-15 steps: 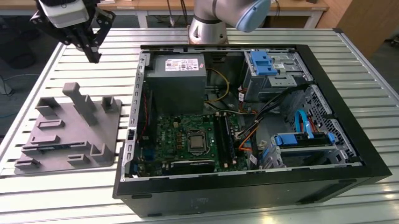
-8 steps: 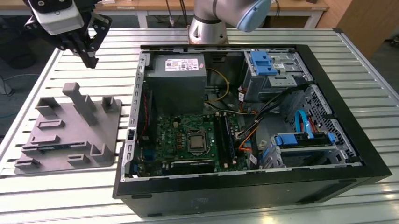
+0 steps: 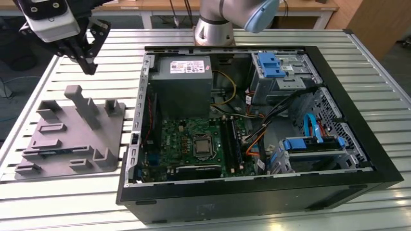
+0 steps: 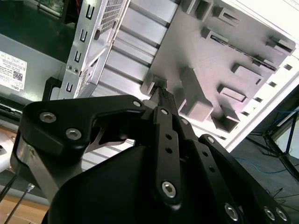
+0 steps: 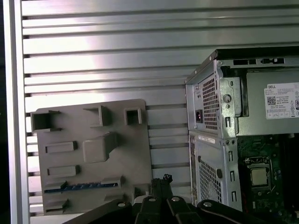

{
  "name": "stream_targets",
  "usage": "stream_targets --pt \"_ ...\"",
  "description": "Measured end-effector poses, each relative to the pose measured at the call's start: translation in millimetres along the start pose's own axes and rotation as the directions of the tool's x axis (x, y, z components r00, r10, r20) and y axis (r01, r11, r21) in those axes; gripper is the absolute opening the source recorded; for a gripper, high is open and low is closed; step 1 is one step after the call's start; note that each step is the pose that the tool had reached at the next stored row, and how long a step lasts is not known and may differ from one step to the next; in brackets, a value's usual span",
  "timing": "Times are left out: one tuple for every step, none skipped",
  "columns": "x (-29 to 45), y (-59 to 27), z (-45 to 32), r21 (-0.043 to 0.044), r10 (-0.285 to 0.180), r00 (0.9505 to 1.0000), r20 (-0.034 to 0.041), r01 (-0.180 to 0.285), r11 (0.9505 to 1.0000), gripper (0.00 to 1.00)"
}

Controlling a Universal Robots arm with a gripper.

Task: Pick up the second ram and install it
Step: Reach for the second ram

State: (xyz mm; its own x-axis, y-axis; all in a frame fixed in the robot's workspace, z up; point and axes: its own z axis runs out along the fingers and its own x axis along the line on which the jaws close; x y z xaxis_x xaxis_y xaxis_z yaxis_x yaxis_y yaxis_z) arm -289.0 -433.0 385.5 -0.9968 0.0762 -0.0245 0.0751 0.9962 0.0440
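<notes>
The second ram (image 5: pixel 79 187) is a thin blue stick lying on edge in a slot of the grey tray (image 5: pixel 93 163). In the exterior view it shows as a bluish line (image 3: pixel 55 153) near the tray's (image 3: pixel 70 139) front. My gripper (image 3: pixel 90 71) hangs in the air above the slatted table, by the tray's edge nearest the case and well away from the ram. Its black fingers (image 5: pixel 166 179) meet at the tips with nothing between them, also seen in the second wrist view (image 4: pixel 160 93). It is shut and holds nothing.
The open computer case (image 3: pixel 257 192) lies to the exterior view's right of the tray, with the motherboard (image 3: pixel 192 144), memory slots (image 3: pixel 232 139), grey power supply (image 3: pixel 183 82) and blue drive brackets (image 3: pixel 270 65). Upright posts (image 3: pixel 83 103) rise from the tray. Bare slatted table (image 3: pixel 83 202) surrounds both.
</notes>
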Motion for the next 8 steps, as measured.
stream_targets --pt "0.6 -1.0 0.2 0.0 0.0 1.0 0.0 0.0 1.0 0.1" --pt "1.1 -2.0 0.2 0.0 0.0 1.0 0.0 0.0 1.0 0.1" --pt "1.7 -3.0 0.3 0.0001 0.0 1.0 -0.0001 0.0 1.0 0.1" --pt "2.2 -3.9 0.5 0.0001 0.0 1.0 -0.0001 0.0 1.0 0.1" --pt "2.8 -4.9 0.7 0.0 0.0 1.0 0.0 0.0 1.0 0.1" --pt "3.2 -5.8 0.8 0.0 0.0 1.0 0.0 0.0 1.0 0.1" --pt "3.7 -6.6 1.0 0.0 0.0 1.0 0.0 0.0 1.0 0.1" --pt "4.2 -7.5 1.2 0.0 0.0 1.0 0.0 0.0 1.0 0.1"
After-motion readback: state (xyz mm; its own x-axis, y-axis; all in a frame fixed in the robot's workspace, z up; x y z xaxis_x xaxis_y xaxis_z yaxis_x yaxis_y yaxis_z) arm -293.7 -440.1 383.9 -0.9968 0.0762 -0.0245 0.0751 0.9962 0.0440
